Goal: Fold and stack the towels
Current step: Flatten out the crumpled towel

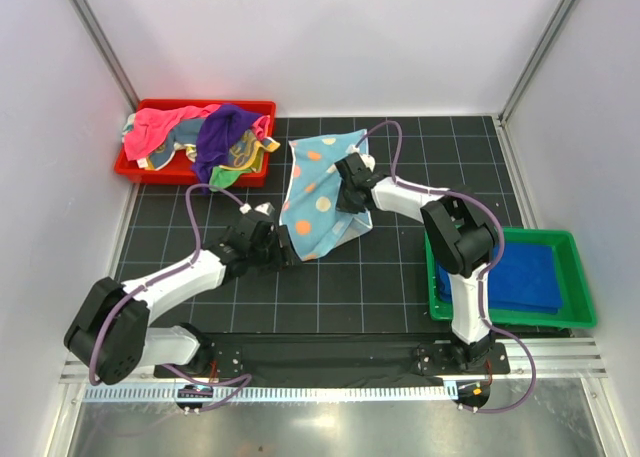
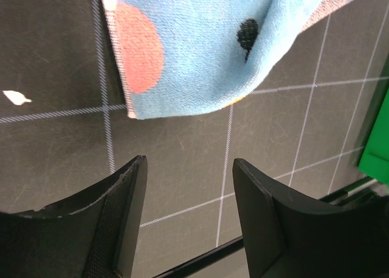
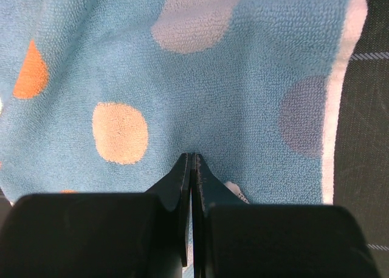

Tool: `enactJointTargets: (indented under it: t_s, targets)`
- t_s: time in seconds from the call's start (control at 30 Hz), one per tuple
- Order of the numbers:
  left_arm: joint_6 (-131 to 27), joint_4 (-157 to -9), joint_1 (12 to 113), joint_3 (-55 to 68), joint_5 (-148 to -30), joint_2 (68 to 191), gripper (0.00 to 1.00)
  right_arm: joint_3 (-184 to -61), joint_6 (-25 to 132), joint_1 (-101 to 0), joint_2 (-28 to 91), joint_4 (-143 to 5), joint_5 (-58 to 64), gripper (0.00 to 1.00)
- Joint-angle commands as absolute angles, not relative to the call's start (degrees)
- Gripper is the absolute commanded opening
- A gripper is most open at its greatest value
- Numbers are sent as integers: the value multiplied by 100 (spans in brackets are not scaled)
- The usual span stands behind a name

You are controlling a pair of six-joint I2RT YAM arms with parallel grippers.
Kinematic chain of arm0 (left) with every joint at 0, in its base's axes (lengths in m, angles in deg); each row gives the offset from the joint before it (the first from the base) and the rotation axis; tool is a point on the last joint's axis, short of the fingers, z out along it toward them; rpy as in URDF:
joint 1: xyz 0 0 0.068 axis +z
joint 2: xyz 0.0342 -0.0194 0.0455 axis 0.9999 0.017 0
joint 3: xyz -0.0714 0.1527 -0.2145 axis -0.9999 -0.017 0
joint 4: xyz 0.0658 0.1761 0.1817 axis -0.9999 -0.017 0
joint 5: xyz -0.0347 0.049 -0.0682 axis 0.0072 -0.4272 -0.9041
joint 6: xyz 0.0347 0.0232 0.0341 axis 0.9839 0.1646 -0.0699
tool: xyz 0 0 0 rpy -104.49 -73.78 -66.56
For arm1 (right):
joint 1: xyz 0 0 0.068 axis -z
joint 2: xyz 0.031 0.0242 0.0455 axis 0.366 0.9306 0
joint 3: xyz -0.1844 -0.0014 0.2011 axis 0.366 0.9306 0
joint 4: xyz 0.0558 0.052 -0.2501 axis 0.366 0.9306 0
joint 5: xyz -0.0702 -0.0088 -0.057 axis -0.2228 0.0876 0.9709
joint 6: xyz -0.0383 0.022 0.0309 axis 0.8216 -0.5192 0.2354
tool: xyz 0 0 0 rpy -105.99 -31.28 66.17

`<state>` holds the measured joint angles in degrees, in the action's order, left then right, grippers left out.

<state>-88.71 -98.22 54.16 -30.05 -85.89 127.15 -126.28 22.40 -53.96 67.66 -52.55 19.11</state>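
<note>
Cloth first: the dotted towel (image 1: 318,192), light blue with coloured spots, lies mid-mat (image 1: 400,277) between the two arms. Its long axis runs far to near. A broad edge is at the far end, just right of the red tray (image 1: 150,174), and the near end is broad too, with a flat corner by the left claw (image 1: 287,249).

The right claw (image 1: 352,199) sits at the towel's right edge. From above I can't judge either claw's fingers. The right wrist view shows the right claw (image 3: 191,159) pressed together, pinching the cloth near its white hem. The left wrist view shows the left claw (image 2: 188,165) spread wide over bare mat, with the towel's corner just beyond it, not touching.

Only the top view takes in the heap (image 1: 205,132) of towels in the red tray and the blue towel (image 1: 515,275) in the green tray (image 1: 582,282).
</note>
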Motion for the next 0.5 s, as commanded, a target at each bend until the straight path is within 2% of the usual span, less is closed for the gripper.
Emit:
enactJointTargets:
  t_s: [0.0, 0.33, 0.47]
  targets:
    - [-8924, -9858, 5387, -2792, -8235, 12642, 61, -12425, 2135, -5373, 6851, -5301, 1842, 2]
    - [-8871, -9674, 5387, -2414, -7655, 13538, 61, -12214, 2091, -5373, 6509, -5372, 1790, 2]
    - [-8880, -9534, 5387, -2247, -7558, 13916, 57, -12118, 2082, -5373, 6342, -5354, 1807, 2]
